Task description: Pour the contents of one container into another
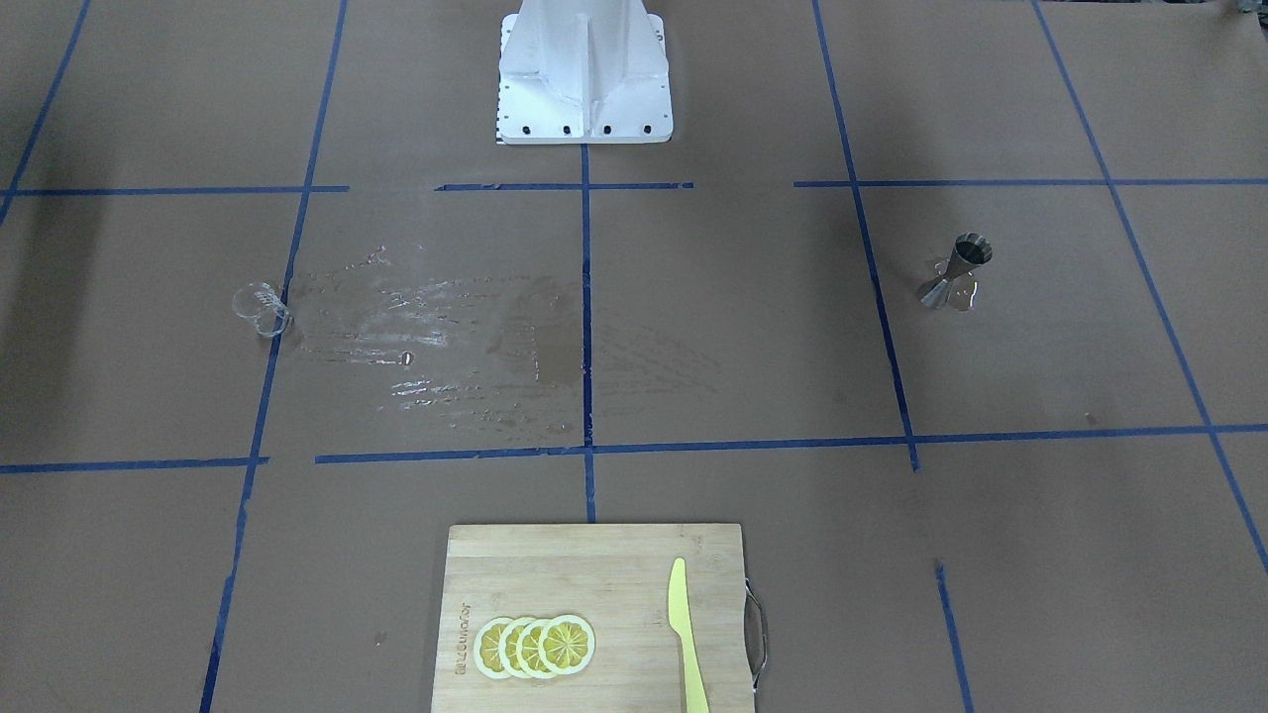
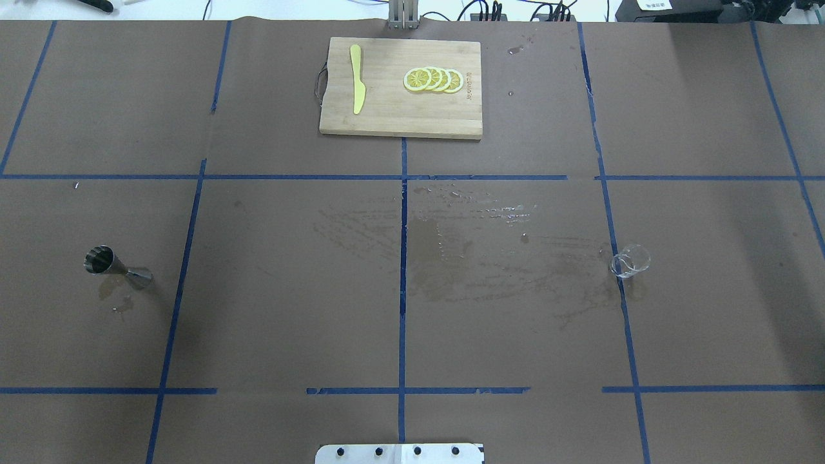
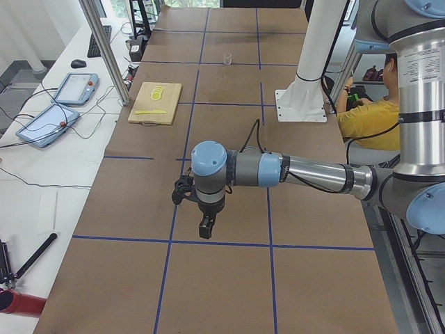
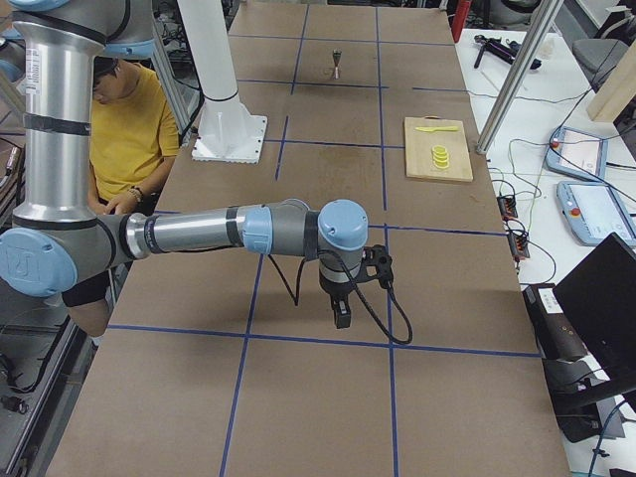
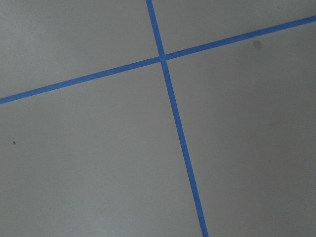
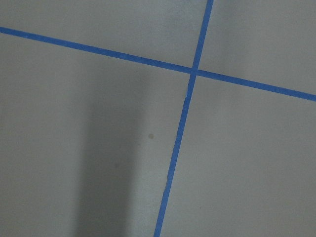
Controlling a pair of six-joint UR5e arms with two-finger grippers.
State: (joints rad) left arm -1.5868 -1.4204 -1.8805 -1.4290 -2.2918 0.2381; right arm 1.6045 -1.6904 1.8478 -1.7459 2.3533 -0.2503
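On the surface (image 2: 290,309), the glass measuring cup (image 2: 630,263) stands nearer my right gripper (image 4: 341,316), the jigger (image 2: 116,267) nearer my left gripper (image 3: 206,229); I cannot tell either's opening.

Both arms are built of smooth silver-grey tubes joined by rounded grey housings with pale blue end caps (image 3: 208,157). On the left arm (image 3: 306,172) a thin black cable (image 3: 259,136) arches off the tube near the wrist, a dark ring (image 3: 351,179) bands the tube, and the left gripper (image 3: 206,229) is a small black block. The right arm (image 4: 199,233) looks the same, with a longer black cord (image 4: 395,310) looping beside its black right gripper (image 4: 342,314). The base is a white ribbed pedestal (image 1: 584,59) whose flat foot plate (image 1: 584,117) carries a row of dark screw holes (image 1: 567,130).
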